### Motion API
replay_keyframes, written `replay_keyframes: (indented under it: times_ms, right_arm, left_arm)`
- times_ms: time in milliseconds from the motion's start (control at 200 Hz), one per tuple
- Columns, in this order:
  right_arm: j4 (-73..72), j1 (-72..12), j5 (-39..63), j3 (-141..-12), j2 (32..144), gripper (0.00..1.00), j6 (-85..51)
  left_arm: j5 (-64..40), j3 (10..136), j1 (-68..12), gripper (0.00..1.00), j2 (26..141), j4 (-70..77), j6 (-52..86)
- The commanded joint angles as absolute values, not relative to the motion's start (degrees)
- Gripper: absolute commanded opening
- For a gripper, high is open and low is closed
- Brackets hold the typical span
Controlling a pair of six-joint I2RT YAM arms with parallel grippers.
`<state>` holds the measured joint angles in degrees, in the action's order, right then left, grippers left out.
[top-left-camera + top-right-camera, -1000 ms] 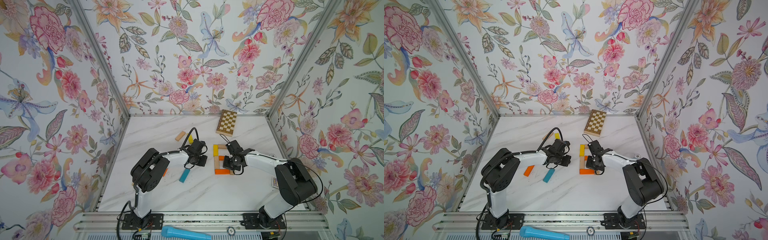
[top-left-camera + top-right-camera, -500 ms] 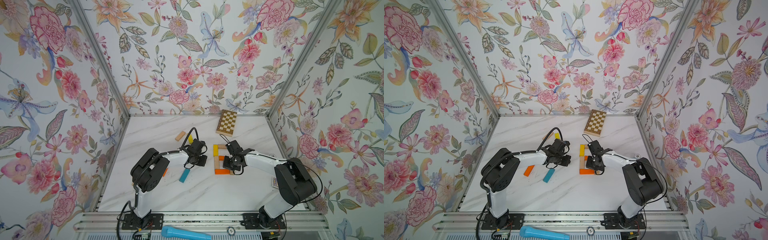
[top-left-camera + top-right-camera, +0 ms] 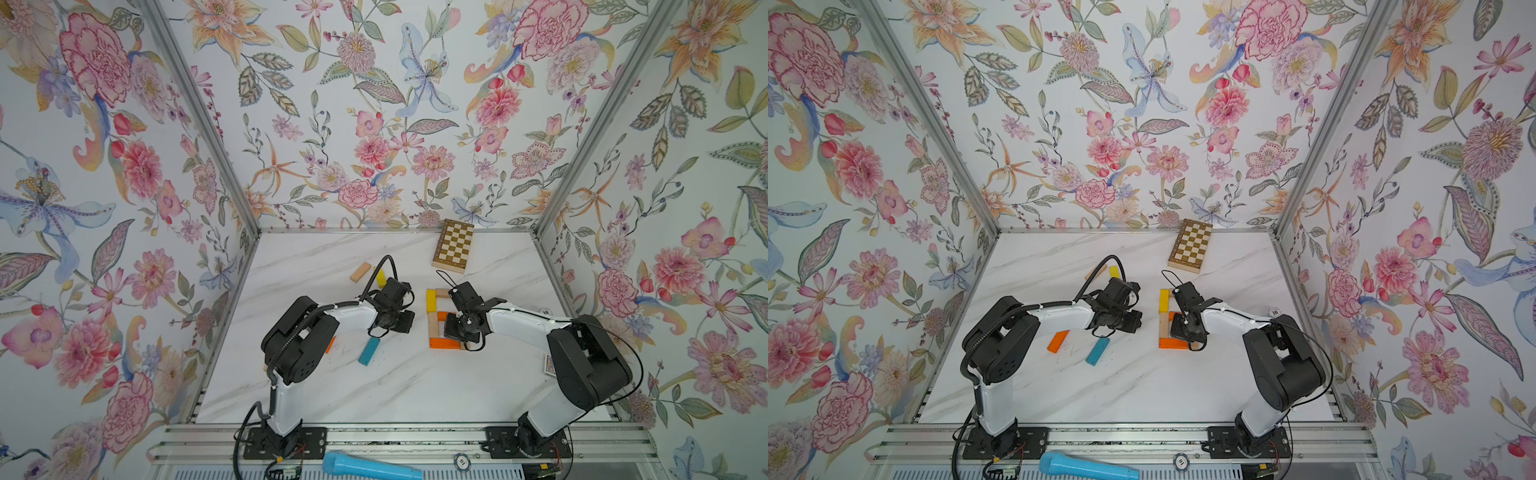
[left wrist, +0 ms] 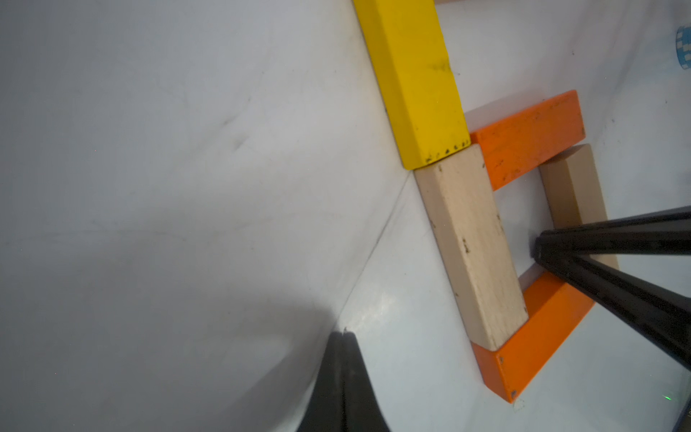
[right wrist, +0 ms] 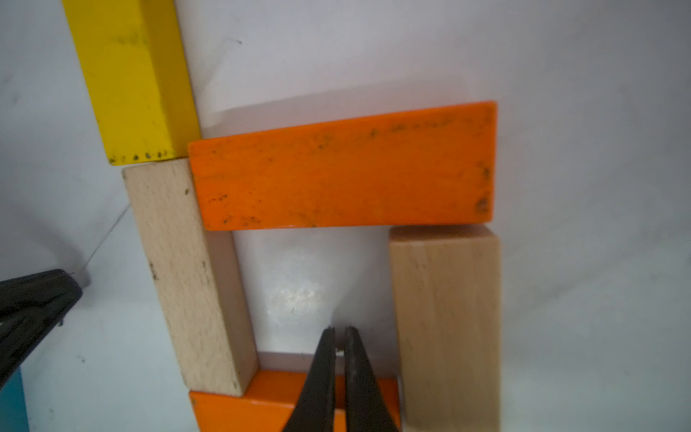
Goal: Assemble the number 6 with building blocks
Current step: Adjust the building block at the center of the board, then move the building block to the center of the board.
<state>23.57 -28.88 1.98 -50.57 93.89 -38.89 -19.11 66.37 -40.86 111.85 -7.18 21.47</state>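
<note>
left of the left gripper (image 4: 344, 333) a teal block (image 3: 369, 351) lies apart; that gripper's fingers press together on nothing, tips just left of the number 6 (image 4: 471, 243), which looks complete. inside the loop the right gripper (image 5: 339, 331), fingers together and empty, seems due a light squaring nudge; bare table (image 3: 511, 286) opens rightward.

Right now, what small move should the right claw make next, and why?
Probably lift the right claw straight up: it is shut, tip inside the closed loop, by the bottom orange block, so sideways motion could knock it apart.
</note>
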Motion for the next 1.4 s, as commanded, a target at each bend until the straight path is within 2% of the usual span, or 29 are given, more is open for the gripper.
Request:
replay_keyframes:
  times_ms: [0, 265, 410, 470, 495, 555, 650, 746, 816, 941, 1036, 1221, 1396]
  right_arm:
    - [25.1, -29.6, 1.0, -49.8, 94.3, 0.1, -40.1]
    - [25.1, -28.8, -0.1, -50.9, 92.5, 0.12, -39.3]
    - [25.2, -28.1, -3.1, -52.7, 86.9, 0.21, -36.9]
    - [24.9, -27.6, -4.5, -54.1, 84.4, 0.28, -35.3]
    - [24.8, -27.5, -5.2, -54.7, 83.2, 0.31, -34.8]
    - [24.1, -27.1, -6.0, -56.1, 80.9, 0.35, -33.4]
    - [23.0, -27.1, -6.7, -57.2, 78.3, 0.41, -31.1]
    - [16.7, -27.2, -5.9, -54.9, 76.2, 0.5, -31.2]
    - [12.9, -27.7, -4.1, -54.9, 77.3, 0.6, -31.0]
    - [13.1, -30.4, -4.8, -61.7, 85.7, 0.65, -29.1]
    - [14.6, -34.0, -6.4, -69.0, 93.9, 0.7, -27.7]
    - [18.4, -38.3, -6.8, -84.8, 109.2, 0.7, -24.9]
    - [24.4, -40.0, -6.4, -98.5, 120.2, 0.7, -21.8]
  left_arm:
    - [-19.8, 67.0, -40.3, 0.0, 112.4, -6.9, 21.6]
    - [-19.3, 67.8, -40.4, 0.0, 112.1, -7.1, 21.7]
    - [-16.9, 70.4, -40.1, 0.0, 109.8, -10.6, 21.3]
    - [-15.3, 72.4, -39.6, 0.0, 108.4, -13.6, 21.3]
    - [-14.4, 73.4, -39.2, 0.06, 107.8, -14.7, 21.3]
    - [-12.4, 74.9, -38.3, 0.3, 106.0, -17.8, 21.4]
    - [-10.4, 77.8, -36.0, 0.51, 103.4, -23.9, 21.7]
    - [-8.8, 78.3, -32.8, 0.64, 100.5, -29.1, 22.2]
    - [-8.4, 76.9, -30.5, 0.77, 98.3, -31.0, 22.7]
    - [-7.5, 73.0, -27.7, 0.94, 92.8, -32.4, 23.0]
    - [-7.4, 69.8, -24.6, 0.99, 87.1, -33.7, 23.3]
    - [-9.6, 63.3, -15.0, 0.99, 78.6, -33.9, 24.1]
    - [-9.8, 61.8, -8.3, 0.99, 76.4, -36.2, 25.1]
